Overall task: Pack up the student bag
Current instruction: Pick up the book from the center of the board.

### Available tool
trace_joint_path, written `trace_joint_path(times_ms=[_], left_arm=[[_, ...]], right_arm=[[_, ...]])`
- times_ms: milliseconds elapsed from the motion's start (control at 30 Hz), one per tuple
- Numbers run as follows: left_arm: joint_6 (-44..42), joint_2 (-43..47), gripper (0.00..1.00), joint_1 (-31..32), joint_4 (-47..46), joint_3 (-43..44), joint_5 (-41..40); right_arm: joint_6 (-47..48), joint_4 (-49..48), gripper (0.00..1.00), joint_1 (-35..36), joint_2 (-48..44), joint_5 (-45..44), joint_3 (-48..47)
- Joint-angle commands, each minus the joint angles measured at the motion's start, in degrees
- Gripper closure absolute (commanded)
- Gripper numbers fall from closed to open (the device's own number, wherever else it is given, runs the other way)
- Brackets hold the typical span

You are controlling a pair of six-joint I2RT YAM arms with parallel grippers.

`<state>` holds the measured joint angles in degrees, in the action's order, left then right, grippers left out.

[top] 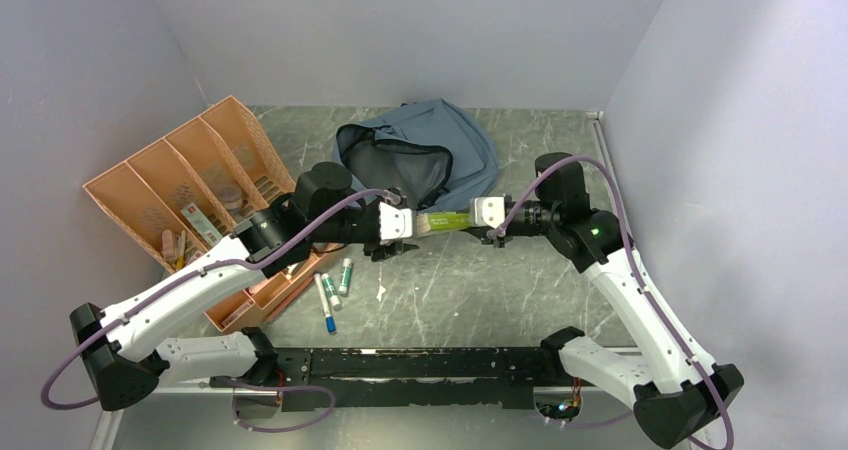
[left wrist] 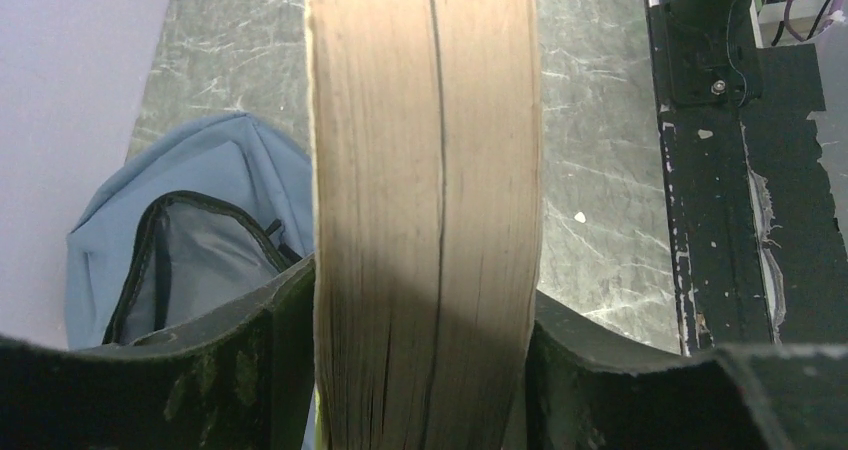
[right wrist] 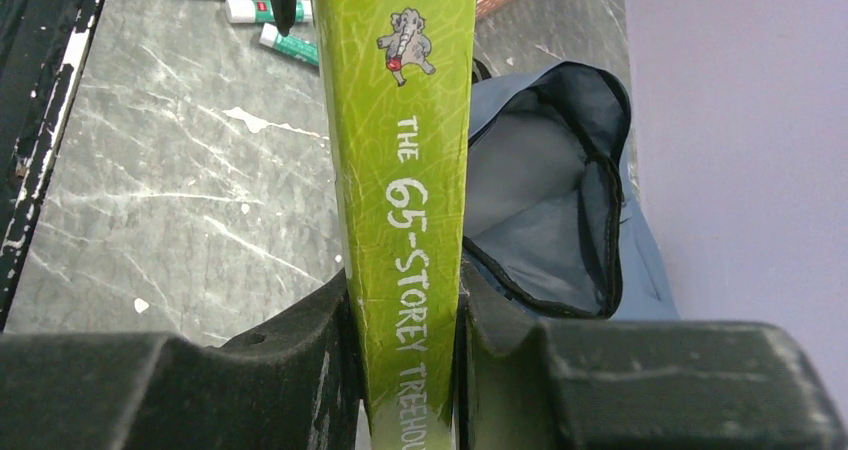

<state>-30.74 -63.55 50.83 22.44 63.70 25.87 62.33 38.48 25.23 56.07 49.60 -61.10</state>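
**Two grippers, one book over the bench**

A grey marbled bench (top: 500, 290) stands between plain pale lilac walls (top: 400, 30). The soft grey-blue fabric backpack (top: 440, 145) lies at the bench's far edge, near the middle, its main pocket gaping. An orange plastic compartment tray (top: 150, 185) fills the left side, with one marker pen and two glue sticks just beside it. The tray's contents are too small to name. Fingers cut off the title of the green paperback book (top: 448, 221). Both arms reach inward and meet just in front of the backpack. The right gripper (top: 482, 217) is clamped on the book's spine. The left gripper (top: 412, 226) straddles its paper edge.
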Motion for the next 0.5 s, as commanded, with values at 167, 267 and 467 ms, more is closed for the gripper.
trace_joint_path(times_ms=[167, 267, 467], left_arm=[[-1.5, -1.5, 0.42, 0.0, 1.9, 2.5, 1.2], [-1.4, -1.2, 0.4, 0.0, 1.5, 2.3, 0.8], [-1.3, -1.6, 0.38, 0.1, 1.6, 2.6, 0.9]], right_arm=[[-3.0, -0.8, 1.0, 1.9, 1.1, -1.9, -5.1], [-3.0, 0.8, 1.0, 2.5, 2.1, -3.5, -6.2], [-3.1, 2.0, 1.0, 3.7, 3.3, -5.3, -6.9]])
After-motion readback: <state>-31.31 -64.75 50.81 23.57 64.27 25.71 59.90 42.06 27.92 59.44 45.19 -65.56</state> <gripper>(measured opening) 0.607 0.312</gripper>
